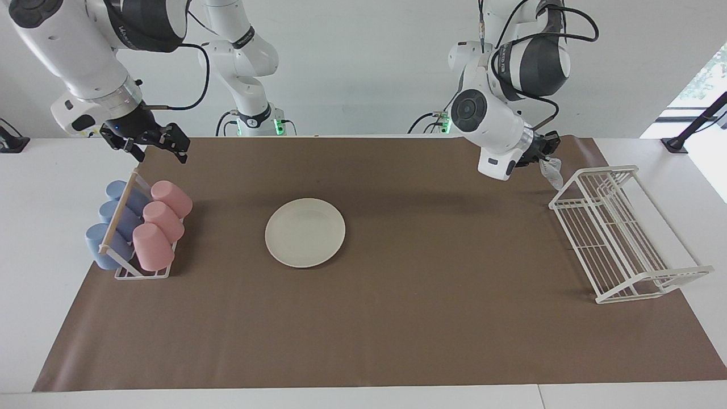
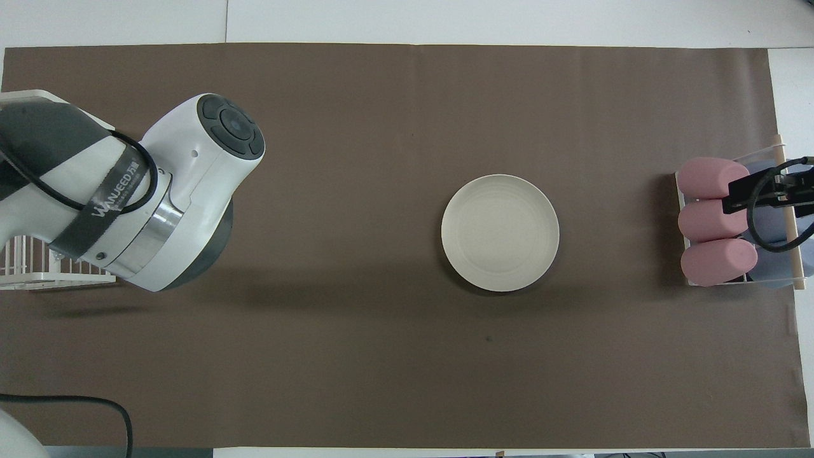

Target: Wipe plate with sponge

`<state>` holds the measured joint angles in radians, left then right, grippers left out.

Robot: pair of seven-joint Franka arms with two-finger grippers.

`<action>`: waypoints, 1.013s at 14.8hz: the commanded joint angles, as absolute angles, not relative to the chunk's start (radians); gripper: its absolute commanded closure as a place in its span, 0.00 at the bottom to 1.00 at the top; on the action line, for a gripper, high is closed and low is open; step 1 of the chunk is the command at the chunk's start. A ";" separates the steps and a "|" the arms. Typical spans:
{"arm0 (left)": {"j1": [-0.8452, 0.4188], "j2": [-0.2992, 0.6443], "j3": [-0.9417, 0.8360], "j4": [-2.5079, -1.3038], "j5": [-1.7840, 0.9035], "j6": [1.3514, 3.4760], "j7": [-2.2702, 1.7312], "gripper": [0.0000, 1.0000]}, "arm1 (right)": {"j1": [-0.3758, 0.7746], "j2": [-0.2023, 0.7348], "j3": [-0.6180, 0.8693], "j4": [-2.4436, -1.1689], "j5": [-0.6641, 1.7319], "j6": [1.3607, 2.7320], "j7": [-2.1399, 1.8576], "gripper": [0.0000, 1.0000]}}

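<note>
The cream-white plate [image 1: 305,233] [image 2: 500,233] lies flat on the brown mat, about mid-table. My left gripper [image 1: 544,157] hangs in the air over the mat beside the white wire rack, shut on the sponge [image 1: 552,172], a small limp silvery piece that dangles from its fingertips. In the overhead view the left arm's own body covers both that gripper and the sponge. My right gripper [image 1: 154,149] [image 2: 760,192] stands open and holds nothing, raised over the cup rack at the right arm's end of the table.
A white wire dish rack [image 1: 619,233] [image 2: 25,264] stands at the left arm's end of the mat. A small rack [image 1: 142,274] holds pink cups [image 1: 162,218] [image 2: 715,222] and blue cups [image 1: 113,224] on their sides.
</note>
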<state>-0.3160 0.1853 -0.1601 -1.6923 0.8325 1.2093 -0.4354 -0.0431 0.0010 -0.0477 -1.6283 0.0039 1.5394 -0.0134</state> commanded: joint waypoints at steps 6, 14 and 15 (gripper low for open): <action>-0.258 0.435 -0.141 -1.588 1.172 1.161 -0.448 1.00 | -0.051 -0.028 -0.043 -1.664 -0.003 1.559 -0.034 0.00; -0.169 0.451 -0.140 -1.597 1.189 1.373 -0.446 1.00 | -0.040 -0.028 -0.032 -1.663 -0.002 1.562 0.015 0.00; -0.163 0.453 -0.141 -1.597 1.183 1.384 -0.449 1.00 | -0.040 -0.028 -0.031 -1.663 -0.002 1.559 0.015 0.00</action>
<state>-0.1827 0.4377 -0.1352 -1.6134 1.1760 1.3523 -0.4498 -0.0405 -0.0016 -0.0351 -1.6313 0.0039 1.5432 -0.0033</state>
